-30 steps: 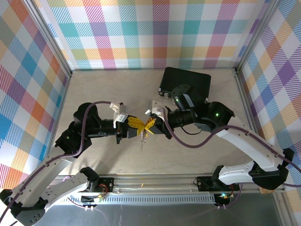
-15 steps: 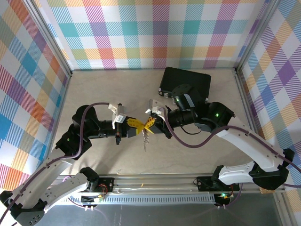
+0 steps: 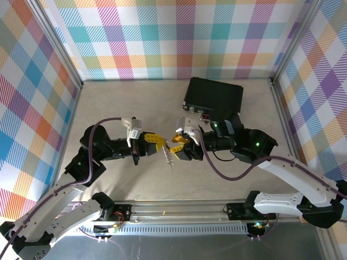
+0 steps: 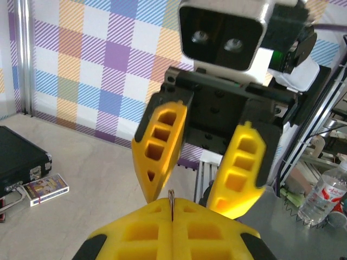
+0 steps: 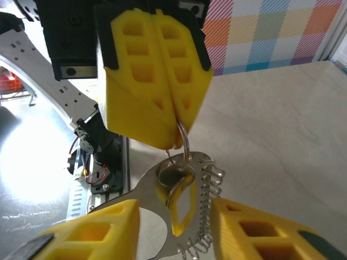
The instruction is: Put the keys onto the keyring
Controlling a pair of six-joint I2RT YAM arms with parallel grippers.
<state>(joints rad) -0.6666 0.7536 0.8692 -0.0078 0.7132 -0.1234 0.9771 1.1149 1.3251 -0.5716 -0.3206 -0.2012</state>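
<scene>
Note the left gripper (image 5: 174, 140) pinched fully shut on the upper arc of the keyring (image 5: 187, 142), with the rest of the loop hanging below the pads. Find the keys (image 5: 149, 189) dangling from that loop: a flat silvery blade threaded through its head, with a small yellow piece (image 5: 178, 226) and a coiled wire fitting (image 5: 211, 174) alongside. Cannot confirm whether every key is on. Record the right gripper (image 4: 191, 200) facing the left one, jaws parted to either side of the bunch and holding nothing.

Judge the step as closing the right gripper on the bunch again. Hold the left pinch firm and level. Keep the right gripper at the bunch and close its jaws with care, so as not to hook the coil or set the bunch swinging. Avoid any twist on the thin loop.

Expect open table (image 3: 108, 108) to the left and toward the near rail (image 3: 179, 208). Allow for the black case (image 3: 214, 97) just behind the right arm, and a small card box (image 4: 46, 187) beside it. Treat the plaid walls as well apart.
</scene>
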